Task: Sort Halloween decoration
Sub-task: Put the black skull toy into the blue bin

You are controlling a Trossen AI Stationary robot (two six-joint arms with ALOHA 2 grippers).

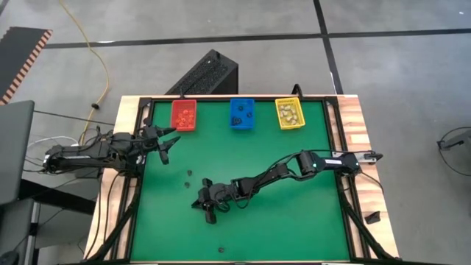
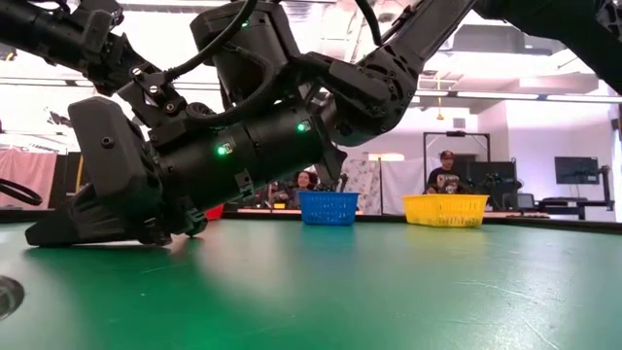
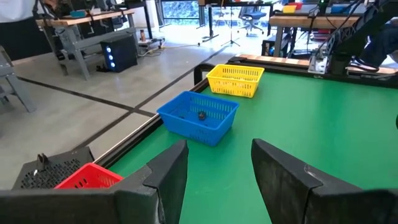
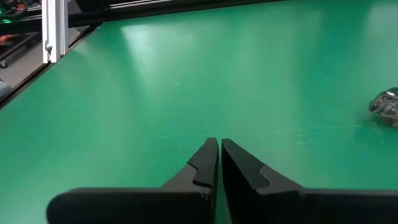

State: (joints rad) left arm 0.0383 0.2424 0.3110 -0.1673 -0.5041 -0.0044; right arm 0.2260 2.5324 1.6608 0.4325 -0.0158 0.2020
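Three tiny dark Halloween decoration pieces lie loose on the green table: two (image 1: pixel 185 172) (image 1: pixel 188 184) left of centre and one (image 1: pixel 221 249) near the front edge. One of these pieces lies off to the side of my right gripper's fingers. My right gripper (image 1: pixel 200 204) (image 4: pixel 217 143) is shut and low at the table, left of centre; nothing shows between its fingers. My left gripper (image 1: pixel 168 147) (image 3: pixel 217 168) waits open at the table's left edge, near the red bin. My right gripper has its shut fingertips (image 4: pixel 210 149) down at the green table top (image 4: pixel 186 93). The fingers slant down toward the table's left. No piece sits between them.
Along the far edge stand a red bin (image 1: pixel 183 115), a blue bin (image 1: pixel 241 113) and a yellow bin (image 1: pixel 290 113), each with small pieces inside. The right arm (image 1: pixel 294 165) stretches across the table's middle. A black frame (image 1: pixel 140 184) borders the table.
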